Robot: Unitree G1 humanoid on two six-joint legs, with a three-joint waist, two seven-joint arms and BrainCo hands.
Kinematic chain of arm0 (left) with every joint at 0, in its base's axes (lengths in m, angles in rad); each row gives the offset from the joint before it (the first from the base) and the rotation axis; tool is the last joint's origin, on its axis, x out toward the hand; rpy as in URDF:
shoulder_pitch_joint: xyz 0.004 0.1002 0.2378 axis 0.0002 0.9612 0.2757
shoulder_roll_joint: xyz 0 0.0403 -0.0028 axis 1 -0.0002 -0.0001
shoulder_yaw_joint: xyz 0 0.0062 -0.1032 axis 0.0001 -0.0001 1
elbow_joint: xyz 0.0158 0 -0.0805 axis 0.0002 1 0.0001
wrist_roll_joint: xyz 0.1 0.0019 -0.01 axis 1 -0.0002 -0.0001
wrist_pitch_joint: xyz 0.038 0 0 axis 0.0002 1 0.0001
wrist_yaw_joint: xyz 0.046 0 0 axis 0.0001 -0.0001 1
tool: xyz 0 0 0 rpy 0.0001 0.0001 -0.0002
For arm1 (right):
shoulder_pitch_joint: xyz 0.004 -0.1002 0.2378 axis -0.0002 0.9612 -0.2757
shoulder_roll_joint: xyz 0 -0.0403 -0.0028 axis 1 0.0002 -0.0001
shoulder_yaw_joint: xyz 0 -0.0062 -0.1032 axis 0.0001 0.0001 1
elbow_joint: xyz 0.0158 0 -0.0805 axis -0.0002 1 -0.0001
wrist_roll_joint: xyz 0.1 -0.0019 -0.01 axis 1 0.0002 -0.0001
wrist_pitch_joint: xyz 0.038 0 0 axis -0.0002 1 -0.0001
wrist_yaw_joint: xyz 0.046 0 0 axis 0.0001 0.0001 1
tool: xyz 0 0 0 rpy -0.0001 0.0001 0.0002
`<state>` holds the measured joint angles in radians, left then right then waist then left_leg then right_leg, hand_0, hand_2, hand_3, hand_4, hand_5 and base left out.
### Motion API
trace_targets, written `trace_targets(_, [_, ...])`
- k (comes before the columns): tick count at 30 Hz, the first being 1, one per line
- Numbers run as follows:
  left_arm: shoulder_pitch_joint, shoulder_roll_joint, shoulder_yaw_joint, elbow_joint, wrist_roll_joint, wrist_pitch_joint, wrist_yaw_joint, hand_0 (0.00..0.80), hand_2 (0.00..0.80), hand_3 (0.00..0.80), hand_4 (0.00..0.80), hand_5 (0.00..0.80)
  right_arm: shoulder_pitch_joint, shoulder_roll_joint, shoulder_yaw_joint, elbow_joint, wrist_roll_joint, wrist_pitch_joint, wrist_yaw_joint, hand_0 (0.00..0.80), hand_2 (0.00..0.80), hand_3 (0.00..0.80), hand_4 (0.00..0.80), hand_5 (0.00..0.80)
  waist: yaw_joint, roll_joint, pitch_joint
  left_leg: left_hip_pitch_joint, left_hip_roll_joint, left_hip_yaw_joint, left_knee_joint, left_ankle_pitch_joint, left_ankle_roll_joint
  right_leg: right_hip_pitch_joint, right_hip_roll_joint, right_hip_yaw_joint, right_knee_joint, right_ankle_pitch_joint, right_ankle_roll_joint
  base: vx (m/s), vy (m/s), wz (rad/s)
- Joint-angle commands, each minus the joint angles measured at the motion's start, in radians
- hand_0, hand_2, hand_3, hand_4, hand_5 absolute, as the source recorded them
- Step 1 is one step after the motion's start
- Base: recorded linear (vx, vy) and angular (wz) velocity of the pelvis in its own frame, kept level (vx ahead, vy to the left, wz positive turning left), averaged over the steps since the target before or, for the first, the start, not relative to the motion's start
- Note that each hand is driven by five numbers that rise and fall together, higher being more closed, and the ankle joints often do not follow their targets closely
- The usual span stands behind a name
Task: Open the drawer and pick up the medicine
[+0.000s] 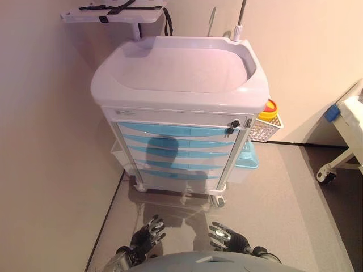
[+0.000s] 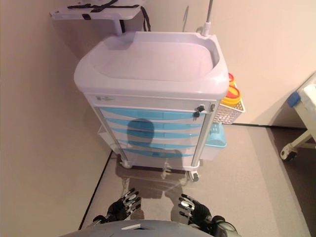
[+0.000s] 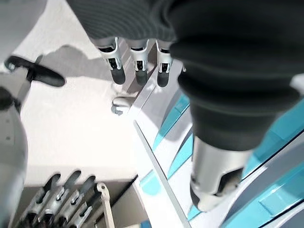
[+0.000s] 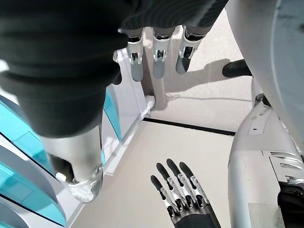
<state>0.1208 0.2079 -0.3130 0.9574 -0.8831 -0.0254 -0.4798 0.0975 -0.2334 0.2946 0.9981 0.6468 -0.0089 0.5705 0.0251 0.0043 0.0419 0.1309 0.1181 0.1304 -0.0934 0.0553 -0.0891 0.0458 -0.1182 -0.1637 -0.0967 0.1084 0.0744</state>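
While both hands hang in front of the body, nothing is held. Left hand shows at the bottom of the head views, fingers straight and slightly spread, empty, well short of the cart. Right hand is beside it, also loosely spread and empty.

Medical cart stands ahead against the wall, white tray top, stack of blue drawers on its front, all closed. Top drawer is pushed in flush, with a small dark lock knob at its right end. Medicine can't be seen in any view, so can't tell where it sits.

On the cart's right side hangs a white mesh basket holding a yellow container with red lid. Farther right, part of a white wheeled frame with a caster on the grey floor.
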Motion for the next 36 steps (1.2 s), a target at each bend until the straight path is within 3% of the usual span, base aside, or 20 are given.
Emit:
trace_targets(1, [-0.056, -0.010, 0.020, -0.001, -0.077, 0.030, -0.051, 0.000, 0.000, 0.000, 0.000, 0.000, -0.059, 0.027, -0.014, 0.004, 0.016, -0.020, 0.029, 0.000, 0.000, 0.000, 0.000, 0.000, 0.000, -0.029, 0.047, -0.012, -0.037, -0.044, 0.025, -0.008, 0.052, 0.058, -0.042, -0.009, 0.072, -0.042, 0.028, 0.000, 0.000, 0.00])
trace_targets(20, [-0.067, -0.048, 0.099, 0.019, -0.362, 0.210, -0.132, 0.000, 0.000, 0.000, 0.000, 0.000, -0.019, 0.031, -0.033, -0.068, 0.046, -0.073, 0.055, 0.000, 0.000, 0.000, 0.000, 0.000, -0.017, -0.043, 0.120, -0.078, -0.023, -0.045, 0.078, -0.021, 0.057, -0.022, -0.050, 0.014, 0.144, -0.063, 0.024, 0.019, 0.010, 0.00])
trace_targets(26, [-0.150, -0.057, 0.111, 0.007, -0.412, 0.191, -0.134, 0.000, 0.000, 0.000, 0.000, 0.000, -0.039, 0.032, -0.007, -0.108, 0.087, -0.098, 0.045, 0.000, 0.000, 0.000, 0.000, 0.000, -0.024, -0.058, 0.198, -0.167, -0.023, -0.052, 0.145, -0.030, 0.057, -0.110, -0.047, 0.035, 0.196, -0.066, 0.018, -0.093, 0.006, 0.01])
trace_targets(36, [-0.243, -0.065, 0.129, -0.098, -0.535, 0.128, -0.138, 0.000, 0.000, 0.000, 0.000, 0.000, -0.021, 0.019, 0.012, -0.239, 0.106, -0.073, 0.009, 0.000, 0.000, 0.000, 0.000, 0.000, -0.054, -0.071, 0.300, -0.295, -0.023, -0.052, 0.288, -0.050, 0.060, -0.236, -0.047, 0.059, 0.328, -0.093, 0.016, -0.052, 0.020, -0.01])
